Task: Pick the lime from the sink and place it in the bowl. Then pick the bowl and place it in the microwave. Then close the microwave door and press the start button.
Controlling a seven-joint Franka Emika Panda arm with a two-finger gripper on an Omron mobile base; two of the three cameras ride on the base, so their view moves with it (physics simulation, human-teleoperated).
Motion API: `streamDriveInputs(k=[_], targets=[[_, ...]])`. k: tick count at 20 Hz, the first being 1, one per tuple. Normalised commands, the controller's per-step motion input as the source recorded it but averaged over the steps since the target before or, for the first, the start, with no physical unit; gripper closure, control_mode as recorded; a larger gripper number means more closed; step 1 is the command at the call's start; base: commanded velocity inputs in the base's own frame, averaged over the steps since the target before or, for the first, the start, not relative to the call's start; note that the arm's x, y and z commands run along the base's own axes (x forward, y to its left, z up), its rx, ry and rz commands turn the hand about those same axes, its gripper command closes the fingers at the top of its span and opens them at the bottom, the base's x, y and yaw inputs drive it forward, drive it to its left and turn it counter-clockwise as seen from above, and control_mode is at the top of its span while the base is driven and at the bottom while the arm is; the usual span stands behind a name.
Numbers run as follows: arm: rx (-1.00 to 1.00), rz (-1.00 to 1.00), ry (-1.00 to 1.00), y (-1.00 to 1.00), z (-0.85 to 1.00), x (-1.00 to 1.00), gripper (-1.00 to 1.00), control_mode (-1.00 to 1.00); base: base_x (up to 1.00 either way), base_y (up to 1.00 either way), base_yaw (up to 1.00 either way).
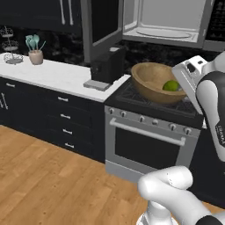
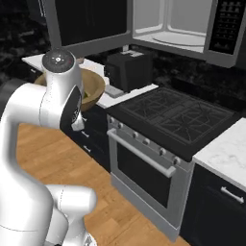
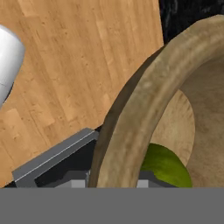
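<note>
bowl (image 1: 151,82) aloft, tilted, near open microwave (image 1: 165,19) | lime (image 1: 171,86) loose inside, may roll | wood stiff, smooth; rim hold | gripper (image 3: 114,177) pinching the rim, it seems

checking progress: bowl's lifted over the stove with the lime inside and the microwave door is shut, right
Not quite: the microwave door is open, swung out to the left, as the left base view shows. The bowl is up over the stove with the lime inside.
</note>
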Motion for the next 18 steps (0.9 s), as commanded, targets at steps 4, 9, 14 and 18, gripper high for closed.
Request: streamDriveInputs(k=[4,9,14,18], targets=[[0.00,0.00,0.00,0.00,0.00,0.00,1.00,1.00,0.74,-0.69,0.25],[0.00,0.00,0.00,0.00,0.00,0.00,1.00,1.00,1.00,-0.27,0.13],[0.00,0.00,0.00,0.00,0.00,0.00,1.00,1.00,0.95,-0.13,0.05],[0.00,0.00,0.00,0.00,0.00,0.00,1.00,1.00,0.84,0.02,-0.01]])
